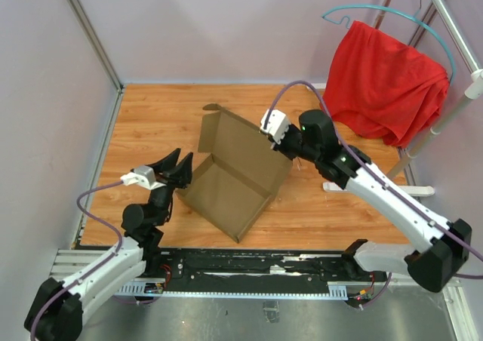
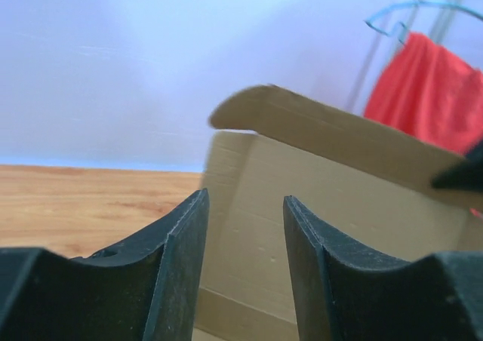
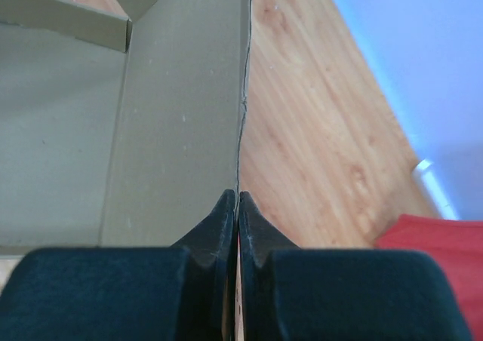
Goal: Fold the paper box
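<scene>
Cardboard, thin, light and likely stiff only along its creases, the paper box [image 1: 234,186] sits half-formed at mid-surface [image 1: 151,122]. The right fingers [image 3: 219,224] pinch its raised wall's top edge, a sound hold; the left fingers [image 2: 177,243] stand parted near its left side, holding nothing.

on the table [image 1: 151,122], about its middle: box [image 1: 226,190], set cornerwise, one corner toward the near edge. behind the box floor, standing up: back flap [image 1: 230,133]. just beside the box's left corner, high over the table: left gripper [image 2: 245,196], fingers pointing at the box. at the box's right side: right gripper [image 3: 238,205], pinched on the top edge of the right wall. behind and right of the box, past the table's right edge: rack [image 1: 453,32], hanger [image 1: 392,16] hung on it, cloth [image 1: 385,81] draped over the hanger.
</scene>
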### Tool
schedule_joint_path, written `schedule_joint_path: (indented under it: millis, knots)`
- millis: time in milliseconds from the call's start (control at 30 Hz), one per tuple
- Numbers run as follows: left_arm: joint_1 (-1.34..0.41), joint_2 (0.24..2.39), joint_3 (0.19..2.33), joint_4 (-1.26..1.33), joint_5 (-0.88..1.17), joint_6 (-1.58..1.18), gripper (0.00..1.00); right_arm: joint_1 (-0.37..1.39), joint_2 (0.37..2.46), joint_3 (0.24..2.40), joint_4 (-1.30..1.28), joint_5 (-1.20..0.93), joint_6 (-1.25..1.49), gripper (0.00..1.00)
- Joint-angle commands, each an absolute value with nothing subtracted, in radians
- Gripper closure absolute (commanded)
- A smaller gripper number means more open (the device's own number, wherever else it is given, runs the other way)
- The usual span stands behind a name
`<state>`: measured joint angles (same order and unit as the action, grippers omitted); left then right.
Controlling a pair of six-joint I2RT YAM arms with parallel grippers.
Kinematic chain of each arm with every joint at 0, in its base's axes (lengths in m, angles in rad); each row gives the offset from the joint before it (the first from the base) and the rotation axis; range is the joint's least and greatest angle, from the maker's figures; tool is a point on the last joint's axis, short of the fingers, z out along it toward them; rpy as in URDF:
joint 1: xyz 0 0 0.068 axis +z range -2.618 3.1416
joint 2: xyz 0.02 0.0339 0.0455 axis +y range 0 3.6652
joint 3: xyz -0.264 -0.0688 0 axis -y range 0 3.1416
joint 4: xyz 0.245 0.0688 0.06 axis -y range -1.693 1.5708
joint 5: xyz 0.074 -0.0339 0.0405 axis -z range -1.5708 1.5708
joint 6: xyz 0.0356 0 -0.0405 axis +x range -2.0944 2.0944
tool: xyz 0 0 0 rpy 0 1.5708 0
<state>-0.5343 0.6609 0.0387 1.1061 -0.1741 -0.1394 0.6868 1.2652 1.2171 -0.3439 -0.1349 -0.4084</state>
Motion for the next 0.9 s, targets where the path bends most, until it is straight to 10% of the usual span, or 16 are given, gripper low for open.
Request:
schedule_joint_path:
  millis: [0,867]
  knots:
    - [-0.539,0.482,0.032,0.878,-0.446,-0.239,0.52,0.728,1.088,1.012,-0.031,-0.155,-0.679,0.99]
    - [-0.538,0.736,0.130,0.885,-0.528,-0.224,0.59,0.760,1.070,0.978,-0.072,-0.333,-1.199,0.99]
